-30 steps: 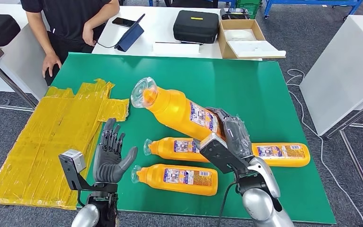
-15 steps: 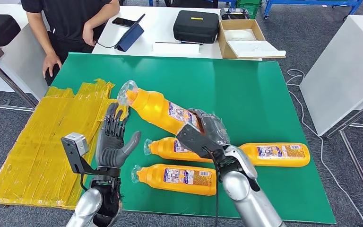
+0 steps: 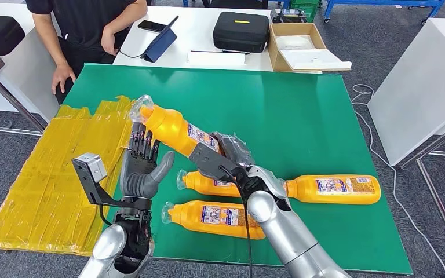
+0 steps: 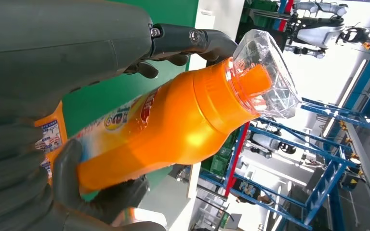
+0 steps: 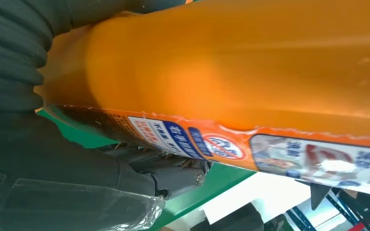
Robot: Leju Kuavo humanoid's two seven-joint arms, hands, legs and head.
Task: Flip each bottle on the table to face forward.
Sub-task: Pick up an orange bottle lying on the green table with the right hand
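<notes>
Left wrist view: left hand (image 4: 53,159) open beside raised bottle (image 4: 173,125).

We see a green bench (image 3: 301,110) carrying three orange bottles on their sides near its front edge. One bottle (image 3: 213,216) lies nearest the front, clear cap to the left. A second bottle (image 3: 204,183) lies just behind it, cap also left, partly hidden. A third bottle (image 3: 336,189) lies to the right. Crumpled yellow sheeting (image 3: 58,174) covers the bench's left side and hangs past its edge.
</notes>
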